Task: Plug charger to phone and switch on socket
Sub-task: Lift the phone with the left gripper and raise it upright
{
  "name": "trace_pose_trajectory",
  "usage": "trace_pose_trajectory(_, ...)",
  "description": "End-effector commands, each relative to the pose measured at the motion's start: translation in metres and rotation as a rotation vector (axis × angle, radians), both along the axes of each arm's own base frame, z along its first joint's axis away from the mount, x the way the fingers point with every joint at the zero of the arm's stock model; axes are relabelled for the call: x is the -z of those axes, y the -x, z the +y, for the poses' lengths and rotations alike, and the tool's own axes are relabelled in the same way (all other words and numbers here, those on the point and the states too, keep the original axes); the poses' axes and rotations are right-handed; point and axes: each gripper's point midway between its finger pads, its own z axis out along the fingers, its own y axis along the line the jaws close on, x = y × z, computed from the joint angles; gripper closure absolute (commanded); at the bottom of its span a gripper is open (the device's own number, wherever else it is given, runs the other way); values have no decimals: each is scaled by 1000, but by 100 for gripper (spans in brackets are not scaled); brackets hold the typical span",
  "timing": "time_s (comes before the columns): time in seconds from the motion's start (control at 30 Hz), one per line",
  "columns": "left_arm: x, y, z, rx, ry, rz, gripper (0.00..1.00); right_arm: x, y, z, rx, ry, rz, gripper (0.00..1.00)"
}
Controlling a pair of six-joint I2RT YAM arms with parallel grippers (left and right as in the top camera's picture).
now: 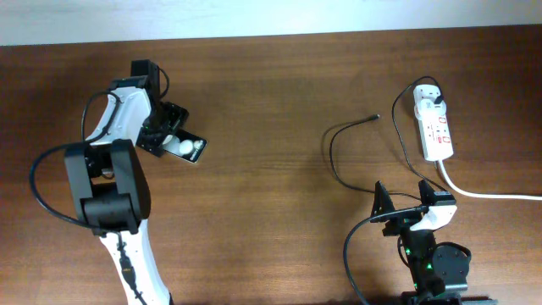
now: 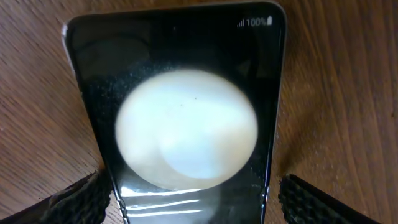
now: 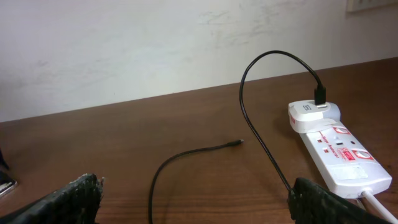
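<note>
Left gripper point(image 1: 168, 135) straddles the phone point(image 1: 188, 148) at upper left, open and unclamped, right gripper point(image 1: 401, 202) sits open and empty at lower right, and we judge nothing done: charger point(image 1: 334, 146) tip lies well apart, socket point(image 1: 434, 127) apparently unswitched.

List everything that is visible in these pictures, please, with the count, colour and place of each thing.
phone: one, black, on the left side of the table
charger cable: one, thin, black, on the right side, its free tip lying far from the phone
plug: one, white, in the far end of the power strip
power strip: one, white with red marks, far right of the table
cord: one, thick, white, running from the strip off the right edge
table: one, brown wood
wall: one, white, behind the table
left end effector: one, black, open, astride the phone
right end effector: one, black, open, empty, near the front right
</note>
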Motion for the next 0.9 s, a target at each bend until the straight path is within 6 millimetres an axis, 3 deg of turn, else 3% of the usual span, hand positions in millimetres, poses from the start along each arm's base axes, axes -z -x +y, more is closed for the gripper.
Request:
trace_pose_trajectory(0.0, 31, 14, -17, 14, 42, 91, 13, 3, 0, 0, 2, -4, 5, 2)
trace_pose_trajectory(0.13, 41, 30, -18, 17, 33, 168, 20, 3, 0, 0, 2, -4, 5, 1)
trace_pose_trajectory(0.27, 40, 38, -5, 17, -40, 200, 20, 3, 0, 0, 1, -4, 5, 1)
trace_pose_trajectory(0.4, 40, 44, -6, 21, -44, 226, 19, 3, 0, 0, 2, -4, 5, 1)
trace_pose_trajectory(0.43, 40, 47, -6, 33, -51, 236, 18, 3, 0, 0, 2, -4, 5, 1)
trace_pose_trajectory(0.53, 42, 51, 2, 73, -96, 250, 1, 3, 0, 0, 2, -4, 5, 1)
trace_pose_trajectory(0.67, 44, 37, 5, 70, -120, 194, 1, 3, 0, 0, 2, -4, 5, 1)
trace_pose_trajectory(0.83, 45, 38, 3, 8, -111, 196, 1, 3, 0, 0, 1, -3, 5, 1)
trace_pose_trajectory(0.87, 45, 39, 2, -13, -102, 199, 5, 3, 0, 0, 1, -4, 5, 1)
